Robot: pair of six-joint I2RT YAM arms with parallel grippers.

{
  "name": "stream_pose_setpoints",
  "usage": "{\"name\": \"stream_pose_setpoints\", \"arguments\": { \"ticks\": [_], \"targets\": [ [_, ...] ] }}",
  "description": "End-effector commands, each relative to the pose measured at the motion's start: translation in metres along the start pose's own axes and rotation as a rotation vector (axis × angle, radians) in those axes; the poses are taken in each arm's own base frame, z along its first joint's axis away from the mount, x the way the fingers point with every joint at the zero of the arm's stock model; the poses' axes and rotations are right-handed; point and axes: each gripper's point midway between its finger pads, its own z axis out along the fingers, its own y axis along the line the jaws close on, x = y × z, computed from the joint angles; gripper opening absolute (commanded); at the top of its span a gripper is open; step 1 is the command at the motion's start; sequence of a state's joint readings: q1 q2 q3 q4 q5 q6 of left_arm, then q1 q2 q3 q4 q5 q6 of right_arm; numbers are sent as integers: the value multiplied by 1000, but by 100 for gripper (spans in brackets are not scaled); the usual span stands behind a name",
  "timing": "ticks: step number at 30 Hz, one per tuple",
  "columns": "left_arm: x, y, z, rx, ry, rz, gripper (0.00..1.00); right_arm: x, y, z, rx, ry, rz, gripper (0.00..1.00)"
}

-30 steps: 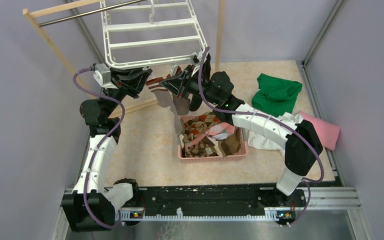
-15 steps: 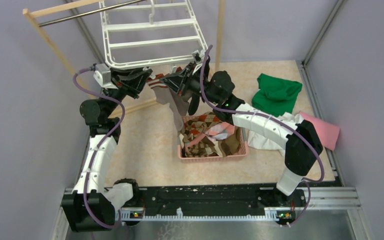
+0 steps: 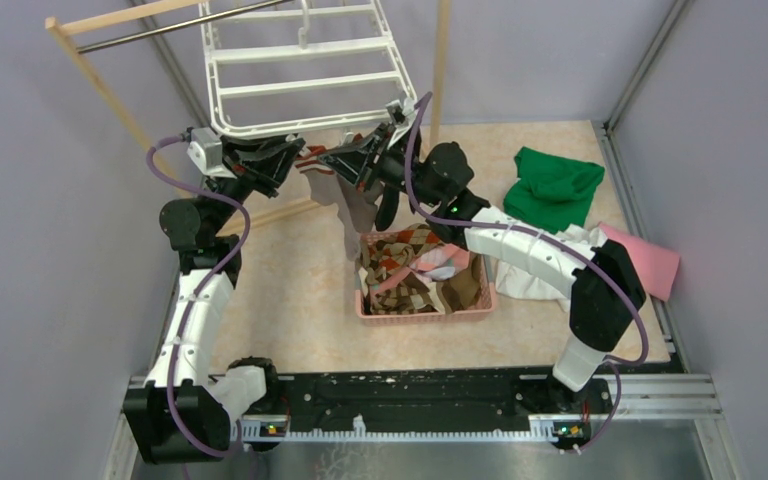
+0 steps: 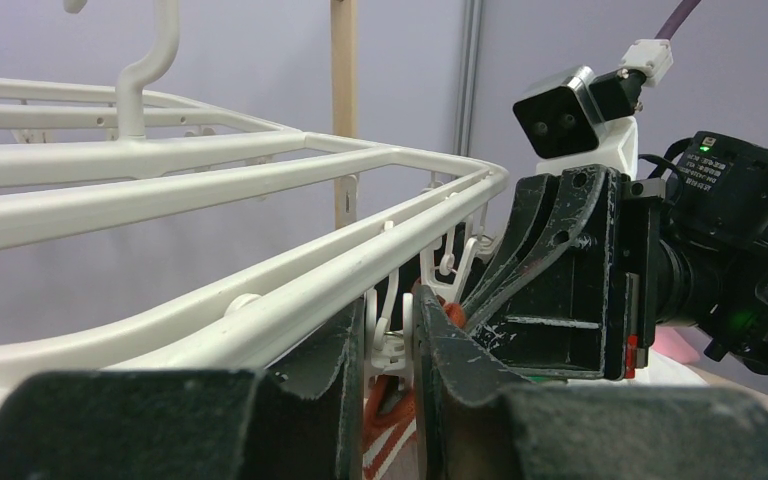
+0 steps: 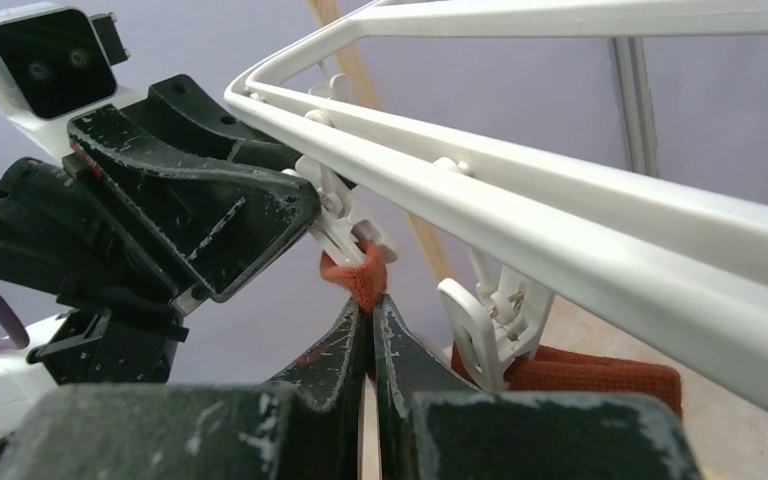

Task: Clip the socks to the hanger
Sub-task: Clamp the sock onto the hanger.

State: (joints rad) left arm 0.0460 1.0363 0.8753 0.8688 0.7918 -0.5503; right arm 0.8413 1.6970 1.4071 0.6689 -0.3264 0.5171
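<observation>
Both closed, left pincer (image 4: 390, 322) squeezing clip (image 4: 386, 352), right pincer (image 5: 372, 306) pinching sock (image 5: 358, 276)

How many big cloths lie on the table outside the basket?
3: green cloth far right, pink cloth at the right edge, white cloth between them, partly hidden under the right arm.
</observation>
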Motion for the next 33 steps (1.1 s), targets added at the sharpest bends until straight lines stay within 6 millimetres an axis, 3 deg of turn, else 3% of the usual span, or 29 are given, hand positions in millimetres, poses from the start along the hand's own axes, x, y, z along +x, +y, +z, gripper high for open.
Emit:
{"name": "stream_pose_setpoints", "arguments": {
  "ticks": [1,18,24,27,29,33],
  "targets": [
    [-20,-11,2,39,-47,70,8,-24,22,-6,-96,-51,-48,0],
    [-16,-11,2,45,-33,67,9,-45,20,-1,-86,-118,-44,0],
    [-15,-11,2,45,-31,61,12,-42,19,-2,-83,-108,-43,0],
    [-16,-12,2,45,-32,57,19,-41,18,-2,-81,-103,-44,0],
    [-16,-12,2,42,-32,52,31,-39,17,-1,-79,-99,-44,0],
    [-17,-13,2,46,-32,46,48,-36,15,-1,-73,-89,-47,0]
  ]
}}
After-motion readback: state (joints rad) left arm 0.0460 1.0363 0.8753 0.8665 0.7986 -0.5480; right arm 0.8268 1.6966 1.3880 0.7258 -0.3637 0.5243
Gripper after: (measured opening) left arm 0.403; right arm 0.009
